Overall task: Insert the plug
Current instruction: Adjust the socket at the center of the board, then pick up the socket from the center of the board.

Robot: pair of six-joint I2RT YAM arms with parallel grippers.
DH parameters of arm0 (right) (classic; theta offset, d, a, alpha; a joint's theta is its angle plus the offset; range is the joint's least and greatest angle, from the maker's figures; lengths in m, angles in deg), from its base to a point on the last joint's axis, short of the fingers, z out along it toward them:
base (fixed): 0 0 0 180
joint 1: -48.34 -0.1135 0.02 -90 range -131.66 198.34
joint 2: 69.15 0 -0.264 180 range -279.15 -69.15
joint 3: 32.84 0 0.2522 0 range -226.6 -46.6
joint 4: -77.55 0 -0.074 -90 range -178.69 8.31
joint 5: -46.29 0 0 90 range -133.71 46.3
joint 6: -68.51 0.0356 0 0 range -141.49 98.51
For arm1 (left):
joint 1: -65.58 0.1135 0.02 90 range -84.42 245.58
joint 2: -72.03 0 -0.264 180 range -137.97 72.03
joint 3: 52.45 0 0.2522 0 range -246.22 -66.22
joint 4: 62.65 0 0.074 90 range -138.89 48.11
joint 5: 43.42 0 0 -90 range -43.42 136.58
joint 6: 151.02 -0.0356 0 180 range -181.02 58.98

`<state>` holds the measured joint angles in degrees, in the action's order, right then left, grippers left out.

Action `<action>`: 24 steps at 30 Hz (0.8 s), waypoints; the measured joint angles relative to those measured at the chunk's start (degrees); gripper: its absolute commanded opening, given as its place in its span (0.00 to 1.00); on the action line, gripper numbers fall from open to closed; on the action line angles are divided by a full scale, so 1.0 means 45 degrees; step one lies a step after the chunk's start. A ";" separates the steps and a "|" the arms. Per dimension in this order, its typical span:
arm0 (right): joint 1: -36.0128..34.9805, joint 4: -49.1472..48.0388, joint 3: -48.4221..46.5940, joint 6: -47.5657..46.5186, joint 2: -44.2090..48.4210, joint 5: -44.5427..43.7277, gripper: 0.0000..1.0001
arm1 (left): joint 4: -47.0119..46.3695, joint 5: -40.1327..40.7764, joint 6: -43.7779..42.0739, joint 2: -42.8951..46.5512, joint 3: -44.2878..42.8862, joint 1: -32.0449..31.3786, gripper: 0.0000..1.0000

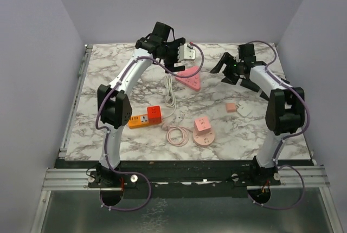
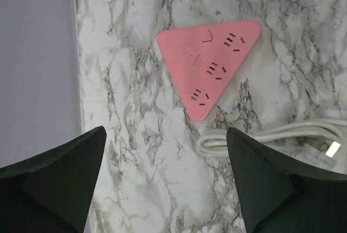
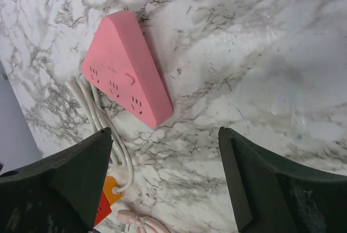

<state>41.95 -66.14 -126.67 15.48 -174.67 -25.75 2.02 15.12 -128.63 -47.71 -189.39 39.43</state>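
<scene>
The left gripper is positioned above the white-and-grey marble-patterned tabletop toward the far side of the work area. Its jaws are spread wide with nothing between them. The right gripper is likewise wide open and empty. Both hang near the pink triangular plastic power strip, which lies flat with its three socket groups facing up. The white plug with metal prongs lies loose on the tabletop at the end of a looped white cord. The cord's loop rests just beside one corner of the strip, and a finger partly hides the plug in the left wrist view. An orange and red rectangular power strip and a round pink socket unit lie nearer the arm bases.
</scene>
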 measured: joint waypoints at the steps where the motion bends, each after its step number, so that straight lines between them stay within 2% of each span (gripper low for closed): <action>1: -0.0044 -0.0141 -0.0233 0.0024 -0.0393 0.0223 0.87 | -0.0335 -0.0015 0.0461 -0.0495 -0.0194 0.0180 0.86; 6: -0.0427 -0.0733 -0.1161 0.0277 -0.2123 0.1073 0.89 | -0.1423 -0.0024 0.1564 -0.3084 -0.1146 0.0199 0.87; 11: -0.0811 -0.1005 -0.1865 0.0466 -0.3347 0.1462 0.90 | -0.1690 -0.0024 0.1462 -0.4775 -0.1914 0.0126 0.90; 24: -0.1044 -0.2565 -0.2346 0.0777 -0.4711 0.2759 0.89 | -0.2375 -0.0393 0.0044 -0.5163 -0.1763 0.0607 0.90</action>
<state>37.25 -77.68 -137.23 18.98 -195.87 -13.33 -8.67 13.35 -128.44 -70.94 -197.32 42.16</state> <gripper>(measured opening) 0.896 0.903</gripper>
